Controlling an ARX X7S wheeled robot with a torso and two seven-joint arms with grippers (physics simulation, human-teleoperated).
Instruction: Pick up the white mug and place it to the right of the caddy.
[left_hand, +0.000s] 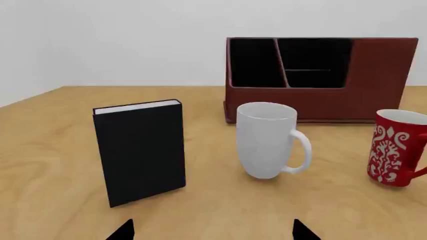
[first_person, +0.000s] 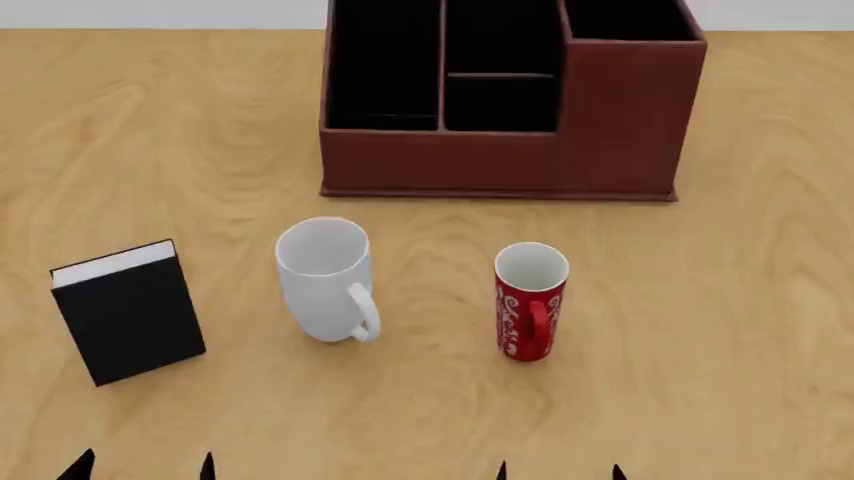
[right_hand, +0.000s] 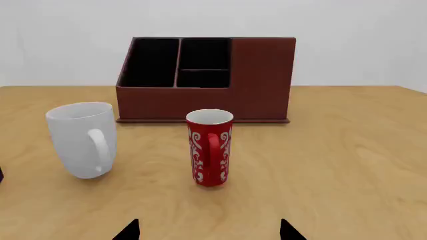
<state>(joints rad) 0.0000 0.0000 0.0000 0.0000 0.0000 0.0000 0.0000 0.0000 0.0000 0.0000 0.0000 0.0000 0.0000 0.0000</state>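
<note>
The white mug stands upright on the wooden table, handle toward the front right; it also shows in the left wrist view and the right wrist view. The reddish-brown caddy stands behind it at the back, also in the left wrist view and the right wrist view. My left gripper is open and empty near the front edge, left of the mug; its tips show in its wrist view. My right gripper is open and empty, its tips showing in its wrist view.
A slim red mug with white scrollwork stands right of the white mug, in front of the caddy. A black book with white pages stands upright at the left. Bare table lies right of the caddy.
</note>
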